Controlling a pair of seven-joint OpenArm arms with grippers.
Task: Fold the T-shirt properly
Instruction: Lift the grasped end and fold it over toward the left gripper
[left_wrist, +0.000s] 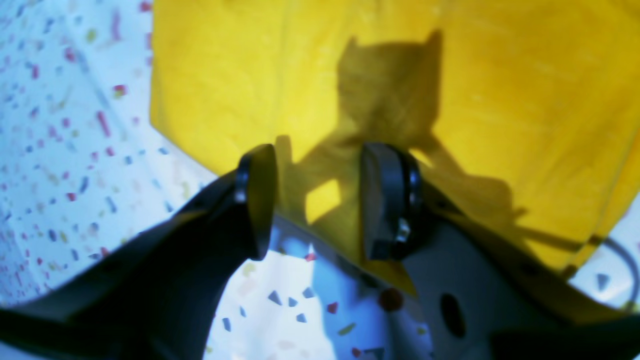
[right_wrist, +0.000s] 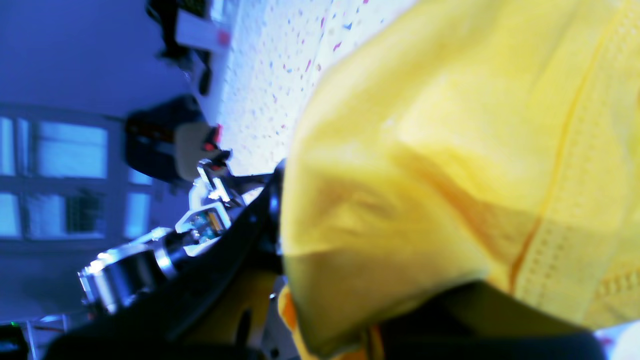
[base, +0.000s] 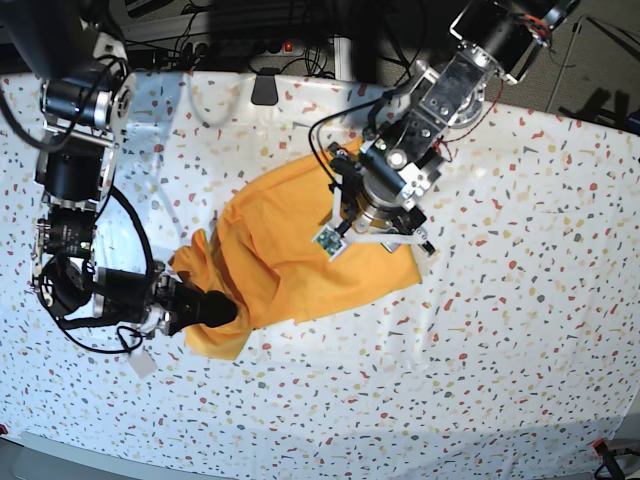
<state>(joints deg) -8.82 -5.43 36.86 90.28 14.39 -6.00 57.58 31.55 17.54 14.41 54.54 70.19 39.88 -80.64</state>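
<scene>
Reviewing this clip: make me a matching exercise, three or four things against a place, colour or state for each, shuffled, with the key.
Things:
1. left gripper
2. right gripper
3. T-shirt
4. tablecloth

States:
A. white with coloured speckles
B. shut on a bunched part of the fabric
C. mustard yellow, partly folded
D. jaws apart over the cloth's edge

Pairs: 1-D, 2-B, 3-C, 4-A

Both wrist views are soft with blur. In the right wrist view the T-shirt (right_wrist: 450, 165) fills most of the picture and runs off the top, right and bottom edges, hiding the right gripper's (right_wrist: 280, 240) fingertips. In the base view, cloth folds cover that gripper's tips, and the left gripper (base: 372, 215) is in view over the shirt. The left wrist view cuts the shirt off at the top and right edges.
</scene>
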